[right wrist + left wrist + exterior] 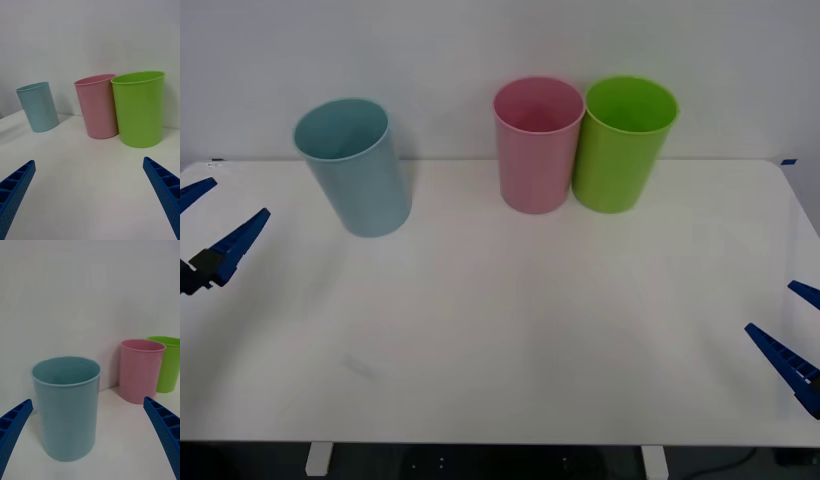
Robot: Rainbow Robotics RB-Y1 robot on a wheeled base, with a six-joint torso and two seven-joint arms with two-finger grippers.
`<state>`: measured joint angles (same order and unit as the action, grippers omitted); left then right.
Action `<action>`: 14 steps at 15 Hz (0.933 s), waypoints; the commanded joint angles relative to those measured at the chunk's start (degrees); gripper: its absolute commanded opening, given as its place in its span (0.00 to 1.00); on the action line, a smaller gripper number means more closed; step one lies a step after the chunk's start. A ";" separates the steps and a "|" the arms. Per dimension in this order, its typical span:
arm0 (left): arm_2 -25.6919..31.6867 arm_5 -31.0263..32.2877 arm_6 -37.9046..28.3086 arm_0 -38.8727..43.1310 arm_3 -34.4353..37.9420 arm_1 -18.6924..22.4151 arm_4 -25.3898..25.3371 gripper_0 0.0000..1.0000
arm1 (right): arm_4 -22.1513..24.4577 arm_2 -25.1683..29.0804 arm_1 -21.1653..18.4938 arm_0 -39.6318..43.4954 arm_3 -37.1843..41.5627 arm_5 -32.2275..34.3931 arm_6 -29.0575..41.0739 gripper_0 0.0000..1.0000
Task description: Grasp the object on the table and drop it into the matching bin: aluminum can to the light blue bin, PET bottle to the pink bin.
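Note:
The light blue bin [358,172] stands upright at the table's [510,340] back left. The pink bin [535,150] stands upright at the back centre. The aluminum can and the PET bottle are out of view. My left gripper [215,215] hovers open at the table's left edge, facing the light blue bin [67,416], with nothing between its fingers. Low at the right edge, my right gripper [793,325] is also open and holds nothing. It faces the pink bin [99,108].
A lime green bin [622,148] stands touching the pink bin's right side. A plain white wall rises just behind the bins. The white tabletop stretches bare from the bins to the front edge.

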<state>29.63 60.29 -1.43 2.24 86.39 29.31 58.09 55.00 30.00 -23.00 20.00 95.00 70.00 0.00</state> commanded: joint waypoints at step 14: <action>5.53 12.84 10.84 14.64 0.01 3.30 -5.53 1.00 | 0.00 0.00 0.00 0.00 0.00 0.00 0.00 1.00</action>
<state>35.16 73.13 9.52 16.45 86.40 32.66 52.74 55.00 30.00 -23.00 20.00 95.00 70.00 0.00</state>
